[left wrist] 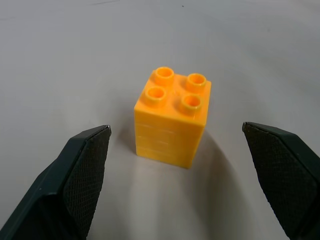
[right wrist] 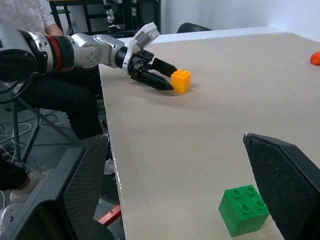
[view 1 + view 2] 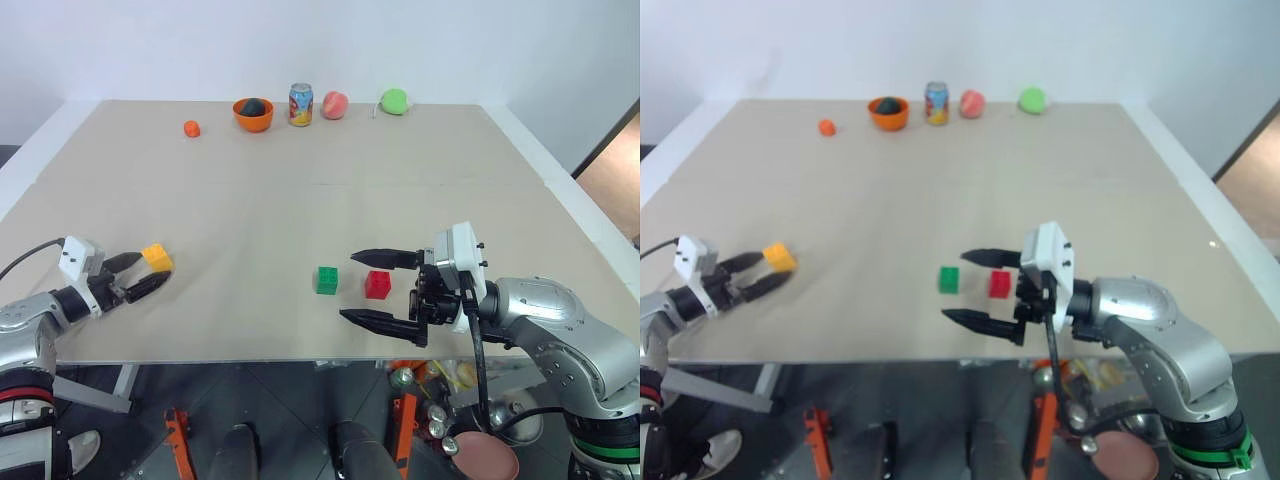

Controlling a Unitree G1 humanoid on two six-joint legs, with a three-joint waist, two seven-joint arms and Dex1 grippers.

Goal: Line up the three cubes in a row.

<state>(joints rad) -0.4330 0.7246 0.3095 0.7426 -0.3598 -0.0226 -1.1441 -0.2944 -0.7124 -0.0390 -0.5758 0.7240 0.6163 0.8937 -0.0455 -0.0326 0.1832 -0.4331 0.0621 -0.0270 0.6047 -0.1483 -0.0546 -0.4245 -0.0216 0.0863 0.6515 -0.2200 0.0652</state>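
right tool (image 3: 385, 290) spread wide, empty, near edge of surface (image 3: 300, 190) | red cube (image 3: 377, 284) between its fingers, untouched; green cube (image 3: 327, 280) just beside | left tool (image 3: 142, 274) spread, yellow cube (image 3: 157, 257) at its fingertips, not gripped | risk: closing off-centre could knock yellow cube further from the pair.

Three cubes on the bench: one yellow cube (image 3: 156, 257), one green cube (image 3: 327, 280), one red cube (image 3: 377, 285); along the far edge one orange ball (image 3: 191, 128), one bowl (image 3: 253, 114), one can (image 3: 301, 104), two round fruits (image 3: 335, 105)
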